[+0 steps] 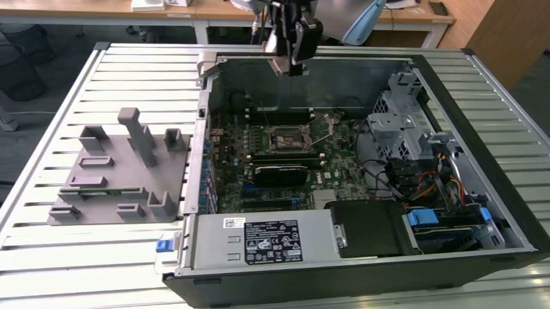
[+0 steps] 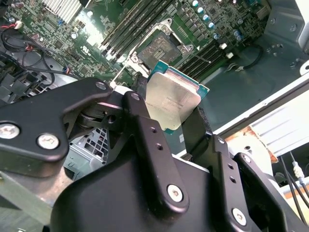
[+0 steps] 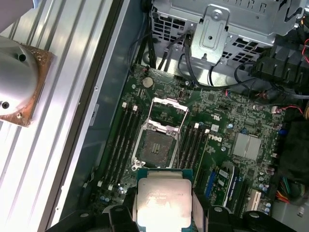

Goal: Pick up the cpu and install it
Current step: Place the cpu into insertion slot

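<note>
The cpu (image 3: 161,198) (image 2: 173,99), a flat square chip with a silvery top and a thin green rim, sits clamped between my black fingers (image 2: 145,121) in both wrist views. My gripper (image 1: 288,64) (image 2: 169,104) (image 3: 161,215) is shut on it and hangs in the air over the motherboard in the open computer case (image 1: 516,212). The motherboard socket (image 1: 290,135) (image 3: 155,145) (image 2: 159,48) lies bare below, clearly apart from the chip, with its metal frame (image 3: 169,111) swung open.
Memory slots (image 3: 123,140) flank the socket. A drive cage (image 1: 404,122), cables (image 1: 429,187) and a power supply (image 1: 257,241) crowd the case. A grey fixture (image 1: 120,174) stands on the slatted table (image 1: 129,71). A round metal robot base rests outside the case.
</note>
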`<control>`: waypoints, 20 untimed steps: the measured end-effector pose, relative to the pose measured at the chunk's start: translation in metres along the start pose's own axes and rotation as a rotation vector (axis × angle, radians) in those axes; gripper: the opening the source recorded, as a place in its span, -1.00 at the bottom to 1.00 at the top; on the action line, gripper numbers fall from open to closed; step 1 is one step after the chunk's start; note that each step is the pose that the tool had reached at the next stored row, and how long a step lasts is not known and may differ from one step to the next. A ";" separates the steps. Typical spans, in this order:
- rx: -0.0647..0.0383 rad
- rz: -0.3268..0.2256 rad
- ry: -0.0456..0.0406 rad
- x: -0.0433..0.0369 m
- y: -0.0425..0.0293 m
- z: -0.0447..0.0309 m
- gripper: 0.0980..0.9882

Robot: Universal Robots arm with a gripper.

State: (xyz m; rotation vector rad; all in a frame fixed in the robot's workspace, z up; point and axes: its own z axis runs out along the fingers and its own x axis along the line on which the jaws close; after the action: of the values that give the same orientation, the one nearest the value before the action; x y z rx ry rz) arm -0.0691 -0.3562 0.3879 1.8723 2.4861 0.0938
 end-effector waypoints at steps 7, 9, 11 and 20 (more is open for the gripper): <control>0.000 0.002 -0.0004 0.0000 -0.0001 0.0020 0.00; 0.000 0.002 -0.0008 0.0000 -0.0002 0.0026 0.00; 0.000 0.002 -0.0012 0.0000 -0.0002 0.0031 0.00; 0.000 0.002 -0.0015 -0.0001 -0.0004 0.0057 0.00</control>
State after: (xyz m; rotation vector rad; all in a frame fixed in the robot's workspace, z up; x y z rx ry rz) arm -0.0691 -0.3562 0.3822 1.8737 2.4840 0.0920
